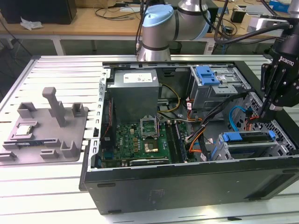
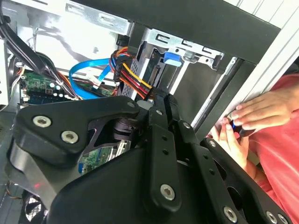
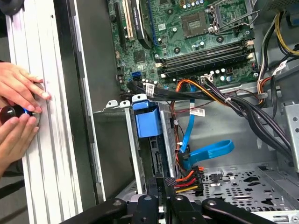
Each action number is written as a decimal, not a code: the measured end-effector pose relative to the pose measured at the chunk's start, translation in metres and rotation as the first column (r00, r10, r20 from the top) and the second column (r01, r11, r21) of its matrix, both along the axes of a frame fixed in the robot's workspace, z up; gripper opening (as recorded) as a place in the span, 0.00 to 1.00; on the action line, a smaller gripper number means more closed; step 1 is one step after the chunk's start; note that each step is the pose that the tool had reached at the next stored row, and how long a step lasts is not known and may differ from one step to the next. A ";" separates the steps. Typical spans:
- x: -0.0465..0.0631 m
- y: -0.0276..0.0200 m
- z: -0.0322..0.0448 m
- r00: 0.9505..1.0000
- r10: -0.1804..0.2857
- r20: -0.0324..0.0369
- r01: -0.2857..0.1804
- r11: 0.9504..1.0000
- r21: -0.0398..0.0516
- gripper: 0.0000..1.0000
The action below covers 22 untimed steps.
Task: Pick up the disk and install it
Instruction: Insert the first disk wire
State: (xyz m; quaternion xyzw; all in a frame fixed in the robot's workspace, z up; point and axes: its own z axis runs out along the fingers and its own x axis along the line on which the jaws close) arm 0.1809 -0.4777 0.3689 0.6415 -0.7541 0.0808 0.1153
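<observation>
Slotted aluminium counter [image 1: 56, 186] is carrying an open black computer case [image 1: 187, 191], which is lying on its side. At the near end of it, towards the exterior view's right, a grey metal drive cage [image 1: 275, 147] is holding the disk [image 1: 252, 136], a flat slab edged by a blue plastic carrier frame. In the first wrist view its blue end [image 3: 147, 120] is sitting between the cage rails, so I am judging it slotted in.

The black tool [image 1: 264, 114] is hanging just above that cage. Its fingers [image 2: 163, 121] are drawn together, with a black cable plug showing between them. Red, yellow and orange cables [image 3: 187, 179] and a blue flat cable [image 3: 205, 151] are running just beside the tips.

Farther in, a green motherboard [image 1: 140, 140] is lying flat. Beyond it, a grey power supply box [image 1: 135, 91] and a second cage with a blue latch [image 1: 208, 74] are standing.

A person's hands [image 3: 18, 107] are resting on the counter's edge, near the case.

Risks, as I am judging them:
- The fingertips could be snagging the cable bundle.
- An off-centre push could be skewing the carrier in its rails.
- The hands are lying close to the arm's reach.

The cage is hiding the disk's face and connector end, so its depth is unclear. The fingers are half covering a small dark thing in the hands.
</observation>
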 end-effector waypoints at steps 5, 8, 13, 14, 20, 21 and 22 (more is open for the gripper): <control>-0.001 -0.0001 0.0000 0.999 0.036 0.001 -0.036 0.999 0.001 0.16; -0.002 -0.0002 0.0000 0.998 0.070 0.002 -0.070 0.998 0.002 0.16; -0.004 -0.0038 0.0000 0.997 0.082 0.007 -0.082 0.995 0.062 0.16; -0.004 -0.0068 0.0000 0.996 0.085 0.009 -0.085 0.994 0.073 0.16; -0.005 -0.0224 0.0005 0.996 0.091 0.026 -0.094 0.985 0.144 0.16; -0.006 -0.0254 0.0005 0.995 0.092 0.026 -0.095 0.985 0.144 0.16; -0.006 -0.0264 0.0004 0.995 0.093 0.026 -0.096 0.985 0.145 0.16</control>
